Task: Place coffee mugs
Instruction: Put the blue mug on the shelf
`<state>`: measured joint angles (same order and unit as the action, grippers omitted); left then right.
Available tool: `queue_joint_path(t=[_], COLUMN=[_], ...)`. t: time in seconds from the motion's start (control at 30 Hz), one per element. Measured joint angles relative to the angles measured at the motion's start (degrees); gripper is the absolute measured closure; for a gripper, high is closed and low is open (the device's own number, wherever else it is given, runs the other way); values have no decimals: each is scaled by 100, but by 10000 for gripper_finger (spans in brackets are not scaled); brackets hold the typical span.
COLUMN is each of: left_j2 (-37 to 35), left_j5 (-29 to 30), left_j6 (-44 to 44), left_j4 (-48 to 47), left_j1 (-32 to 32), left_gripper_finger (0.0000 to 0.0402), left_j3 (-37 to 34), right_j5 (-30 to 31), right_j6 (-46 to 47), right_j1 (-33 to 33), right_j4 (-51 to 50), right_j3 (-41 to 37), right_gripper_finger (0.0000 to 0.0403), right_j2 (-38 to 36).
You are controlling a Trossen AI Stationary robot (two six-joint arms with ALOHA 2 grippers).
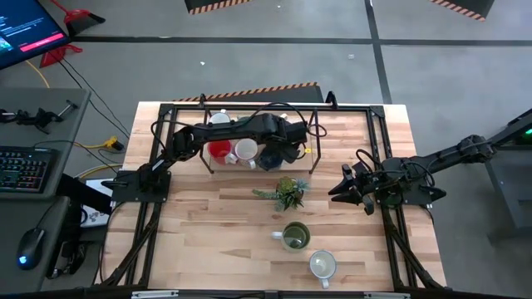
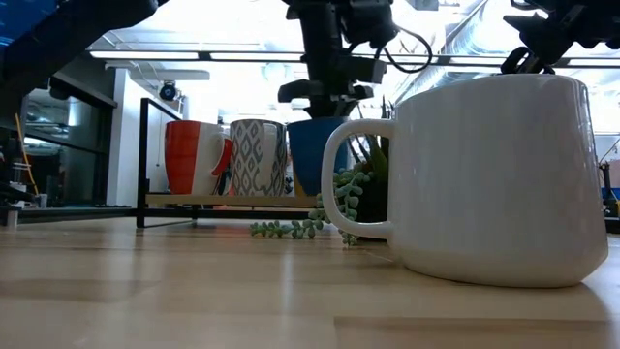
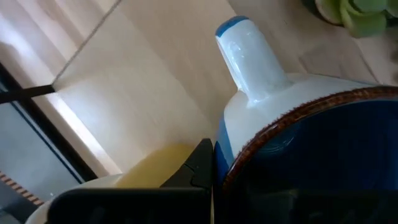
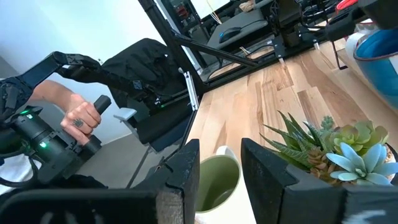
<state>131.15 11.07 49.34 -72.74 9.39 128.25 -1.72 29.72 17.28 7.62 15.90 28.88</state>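
Observation:
My left gripper [image 1: 274,155] reaches over the black rack [image 1: 332,112] at the table's far side and is shut on a blue mug [image 2: 325,150], which sits level with the red-and-white mug [image 2: 194,155] and the patterned mug [image 2: 257,155] on the rack's shelf. An olive green mug [image 1: 295,237] and a white mug [image 1: 322,266] stand on the table near its front edge. My right gripper [image 1: 339,189] hovers open, right of the plant, with the olive mug [image 4: 217,177] showing beyond its fingers. My left gripper holds the blue mug by its brown-edged rim [image 3: 249,158], beside the pale blue handle [image 3: 249,56], coming from above and pointing down. One finger [image 3: 199,165] lies against the outer wall; the other finger is hidden by the mug. The mug is upright, its base level with the rack's shelf.
A small spiky green plant [image 1: 287,193] stands mid-table between the rack and the olive mug, close to my right gripper. A black frame [image 1: 378,149] runs along the table's edges. Beyond the table, a person's hand [image 4: 81,115] grips a control handle.

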Motion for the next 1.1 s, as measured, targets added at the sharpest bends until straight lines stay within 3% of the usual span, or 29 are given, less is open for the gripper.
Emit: queue_joint_path(t=[0.37,1.1], left_j2=[0,-9], left_j5=[272,243], left_j6=[-16,22], left_j4=[10,13], left_j1=[20,24], left_gripper_finger=[392,366], left_j3=[0,0], right_j5=[0,-44], right_j6=[27,30], right_j1=[0,0], right_j4=[-2,-4], right_j3=[0,0], right_gripper_finger=[304,304], right_j2=[0,0])
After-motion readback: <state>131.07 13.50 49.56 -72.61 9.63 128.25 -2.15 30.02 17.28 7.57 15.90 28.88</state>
